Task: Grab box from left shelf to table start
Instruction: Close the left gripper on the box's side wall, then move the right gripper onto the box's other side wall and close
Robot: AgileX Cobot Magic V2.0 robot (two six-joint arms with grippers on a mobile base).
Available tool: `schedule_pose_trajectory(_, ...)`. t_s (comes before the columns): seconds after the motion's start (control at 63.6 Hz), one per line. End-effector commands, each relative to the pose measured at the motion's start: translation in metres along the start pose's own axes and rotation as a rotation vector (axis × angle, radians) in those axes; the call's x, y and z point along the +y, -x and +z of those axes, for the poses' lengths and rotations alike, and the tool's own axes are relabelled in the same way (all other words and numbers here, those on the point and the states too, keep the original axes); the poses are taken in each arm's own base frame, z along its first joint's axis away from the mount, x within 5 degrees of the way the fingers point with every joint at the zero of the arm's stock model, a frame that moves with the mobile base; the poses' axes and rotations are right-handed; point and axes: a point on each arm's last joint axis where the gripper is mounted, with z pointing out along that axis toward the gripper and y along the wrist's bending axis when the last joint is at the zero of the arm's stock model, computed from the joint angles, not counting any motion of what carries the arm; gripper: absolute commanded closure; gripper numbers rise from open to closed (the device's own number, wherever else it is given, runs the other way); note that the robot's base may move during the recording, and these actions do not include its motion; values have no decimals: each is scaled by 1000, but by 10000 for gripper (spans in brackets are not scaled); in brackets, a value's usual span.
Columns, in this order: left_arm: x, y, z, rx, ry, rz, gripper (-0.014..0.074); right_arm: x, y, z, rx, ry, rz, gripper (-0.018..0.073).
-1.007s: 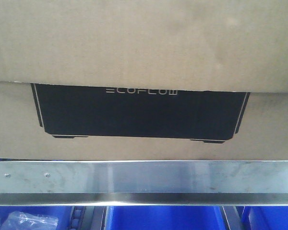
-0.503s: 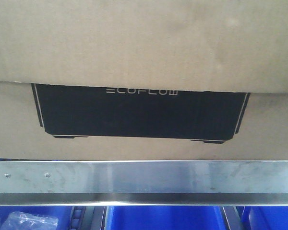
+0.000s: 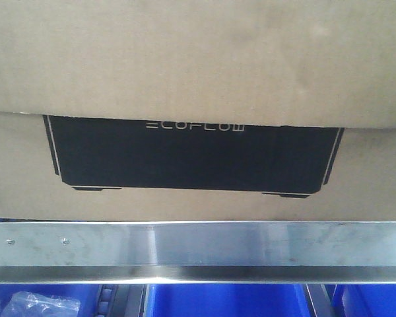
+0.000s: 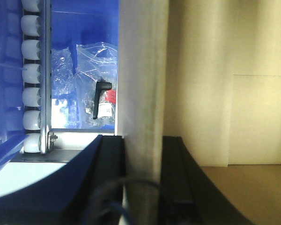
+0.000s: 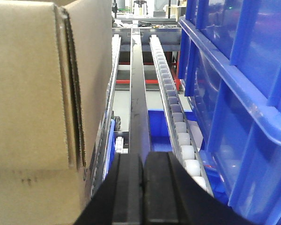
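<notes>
Front view: the box point(image 3: 198, 59), a large brown cardboard carton, fills the upper part of the frame. Its wide black panel point(image 3: 195, 158) carries white "ECOFLOW" lettering. The box sits on the left shelf point(image 3: 119, 272), with its lower edge just behind the brushed-steel front rail point(image 3: 264, 241) that runs straight across the frame. Small screws show at the rail's left end. Below the rail are blue bins point(image 3: 224, 300), and a crumpled clear plastic bag point(image 3: 33, 305) lies in the one at lower left.

Left wrist view, turned on its side: my left tool point(image 4: 143, 138) has its two dark fingers point(image 4: 111, 159) spread apart. A pale band of the box's cardboard runs between them, and I cannot tell whether they touch it. More cardboard lies to one side of the band. On the other side is a blue bin holding clear bags point(image 4: 86, 65) and a small black handle-shaped part point(image 4: 102, 99), next to a row of white rollers point(image 4: 32, 70).

Right wrist view: my right tool point(image 5: 143, 157) has its pads together, with only a thin seam between them and nothing held. It points along a dark strip between two roller tracks point(image 5: 175, 122). The box's side is close on the left and stacked blue bins are close on the right.
</notes>
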Motion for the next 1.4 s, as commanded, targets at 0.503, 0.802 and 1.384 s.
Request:
schedule_pose_trajectory(0.503, 0, -7, -18, 31, -32, -24, 608, 2, 53, -5, 36, -9, -11, 510)
schedule_pose_trajectory(0.802, 0, -7, -18, 31, -32, -24, 608, 6, 131, 7, 109, -20, 100, 510)
schedule_pose_trajectory(1.384, 0, -7, -18, 31, -32, -24, 608, 16, 199, 88, 517, -17, 116, 413)
